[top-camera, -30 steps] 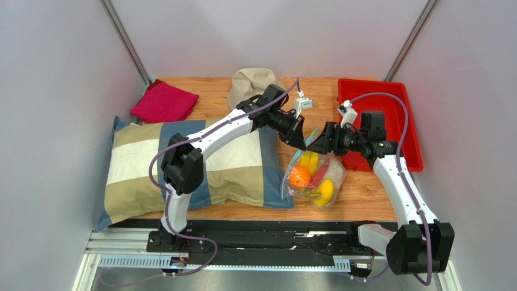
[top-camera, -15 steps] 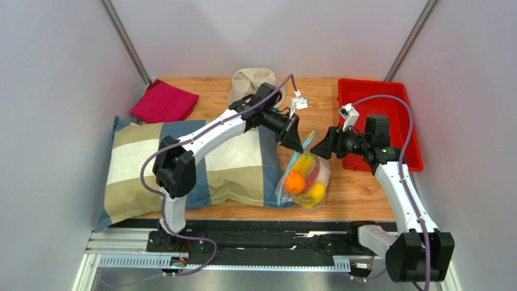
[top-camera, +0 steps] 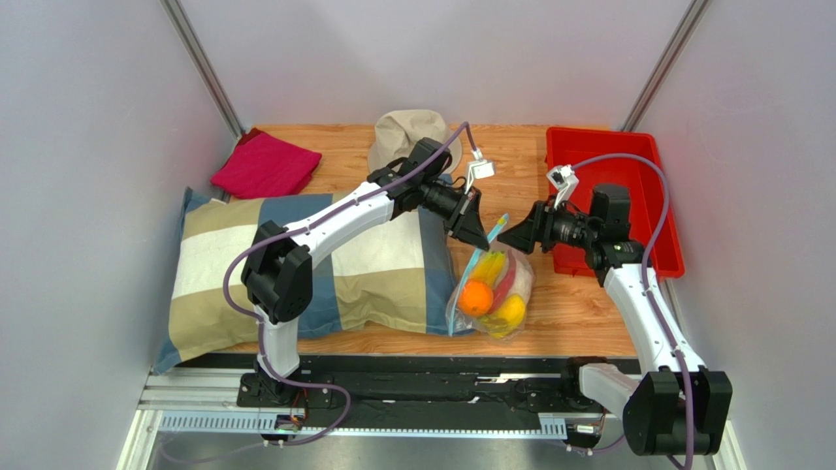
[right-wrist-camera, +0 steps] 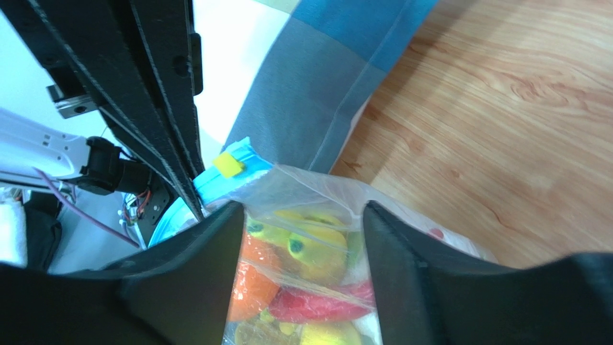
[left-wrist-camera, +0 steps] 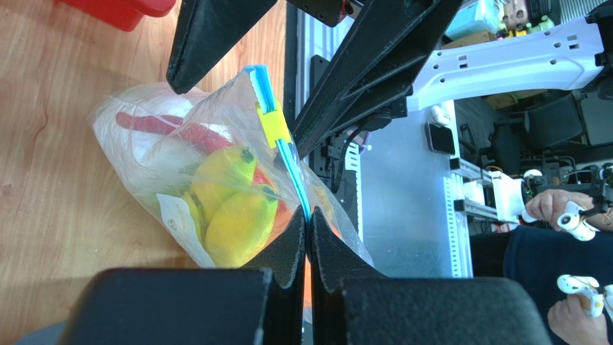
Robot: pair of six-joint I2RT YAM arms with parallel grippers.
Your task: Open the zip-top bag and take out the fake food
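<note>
The clear zip-top bag (top-camera: 494,289) hangs just off the pillow's right end, over the wooden table. Its blue zip strip (left-wrist-camera: 288,154) carries a yellow slider (left-wrist-camera: 272,123). Inside are the fake food: an orange (top-camera: 476,297), yellow fruits (left-wrist-camera: 234,215) and a red pepper piece (right-wrist-camera: 324,302). My left gripper (top-camera: 481,238) is shut on the zip strip near its far end. My right gripper (top-camera: 510,235) is open, its fingers (right-wrist-camera: 403,266) apart on either side of the bag's top (right-wrist-camera: 309,194), just right of the left gripper.
A checked pillow (top-camera: 294,255) covers the left half of the table. A red cloth (top-camera: 265,164) lies at the back left and a beige hat (top-camera: 407,132) at the back middle. A red tray (top-camera: 613,191) stands at the back right, behind the right arm.
My left gripper drew back a little to the left with the zip strip in it. The bag swung left and now hangs narrower. The right gripper stayed close by.
</note>
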